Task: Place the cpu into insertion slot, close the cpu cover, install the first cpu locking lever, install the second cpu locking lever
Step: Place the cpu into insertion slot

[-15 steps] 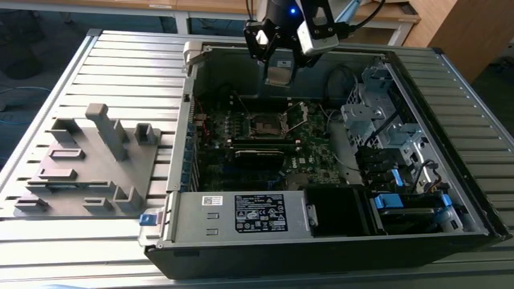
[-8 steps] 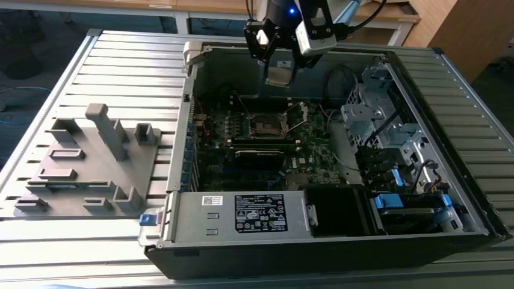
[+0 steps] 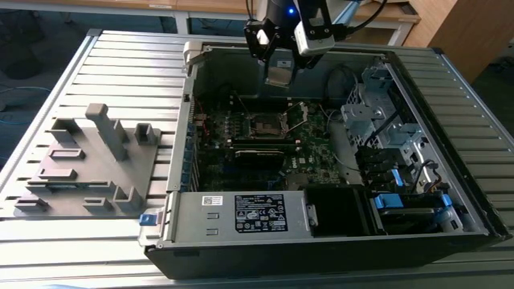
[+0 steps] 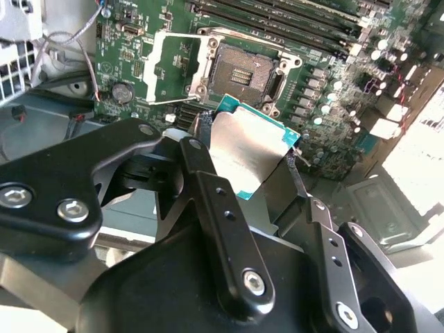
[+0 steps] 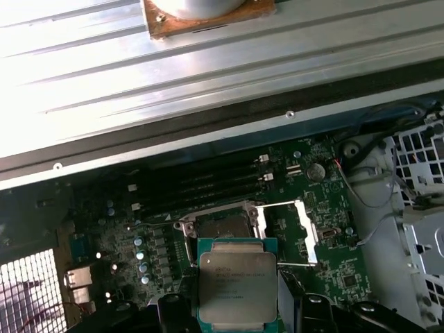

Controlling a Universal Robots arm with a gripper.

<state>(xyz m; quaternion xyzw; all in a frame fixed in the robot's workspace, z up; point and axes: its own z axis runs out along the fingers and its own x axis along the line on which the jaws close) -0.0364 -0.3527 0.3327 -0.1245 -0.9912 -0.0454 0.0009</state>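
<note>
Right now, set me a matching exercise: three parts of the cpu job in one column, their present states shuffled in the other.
Things:
1. cpu
2. insertion slot
3. cpu cover

States:
A. swung open, lying beside the socket
B. clamped in the gripper, not yet seated
C. uncovered and empty

Pairs: 1-B, 2-C, 3-A

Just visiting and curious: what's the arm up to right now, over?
The tool shut on the cpu, above the motherboard. The insertion slot bare. The cpu cover flipped open beside it; nothing across the slot.
</note>
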